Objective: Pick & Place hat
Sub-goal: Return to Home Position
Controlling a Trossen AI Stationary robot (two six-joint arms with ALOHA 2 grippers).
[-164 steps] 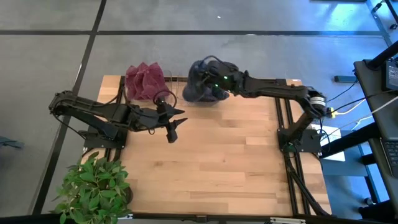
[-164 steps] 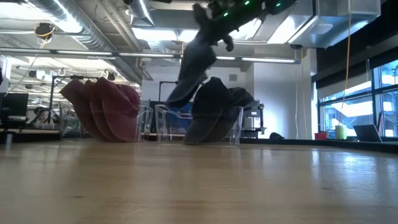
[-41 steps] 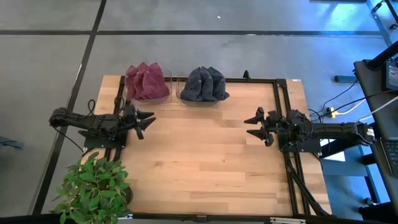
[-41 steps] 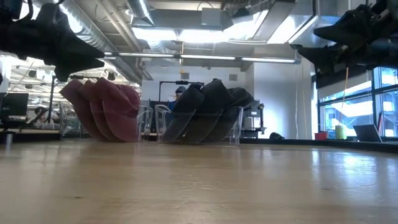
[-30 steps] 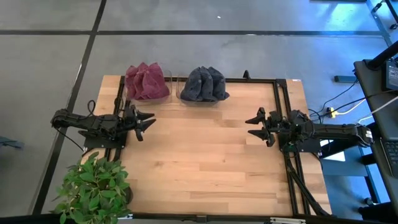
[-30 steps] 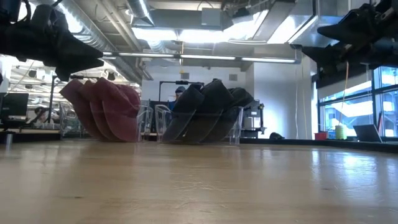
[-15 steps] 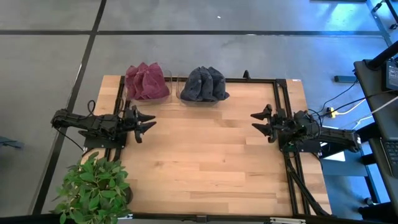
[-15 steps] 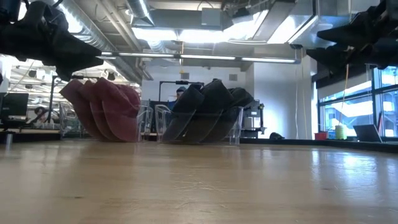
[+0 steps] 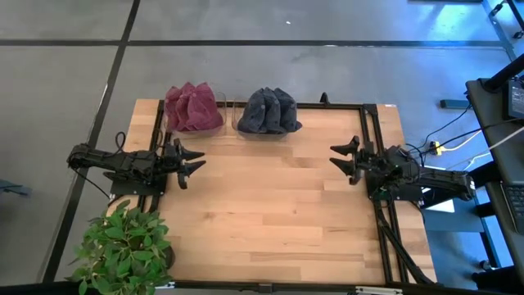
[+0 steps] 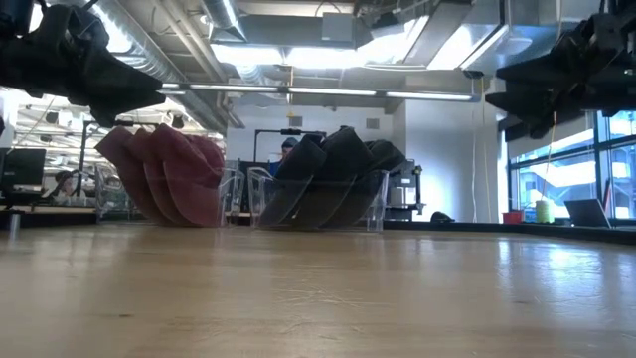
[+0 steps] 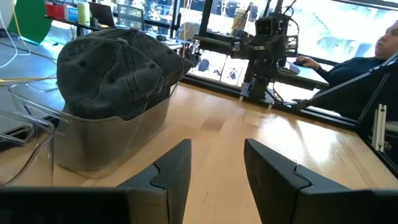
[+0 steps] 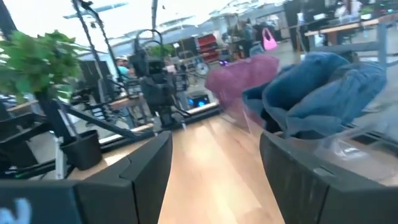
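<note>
From above, the wooden table [image 9: 270, 221] carries two clear bins side by side at its far edge. The left transparent bin [image 9: 219, 123] holds the dark red caps [image 9: 193, 108], bunched upright; the right transparent bin [image 9: 237, 124], just beside it, holds the blue caps [image 9: 268, 111]. The left gripper [image 9: 190, 161] sits low by the table's left edge, near the red caps' bin but apart from it, its fingers spread and nothing between them. The right gripper [image 9: 342, 157] sits by the right edge, well apart from the bins, likewise spread and empty. A potted plant [image 9: 123, 250] stands at the near left corner.

At table height, both bins stand at the back, the red caps [image 10: 169, 174] leaning together on the left and the blue caps [image 10: 338, 174] on the right. Both grippers hang dark at the upper corners, clear of the tabletop.

From the left wrist, the two fingers [image 11: 171, 171] stand apart with only bare wood showing between them; the blue caps in their bin lie ahead to one side, and the right arm [image 11: 264, 50] sits across the table.

From the right wrist, the fingers [image 12: 146, 168] are parted wide around nothing, with both bins of caps ahead and the left arm [image 12: 152, 68] beyond
</note>
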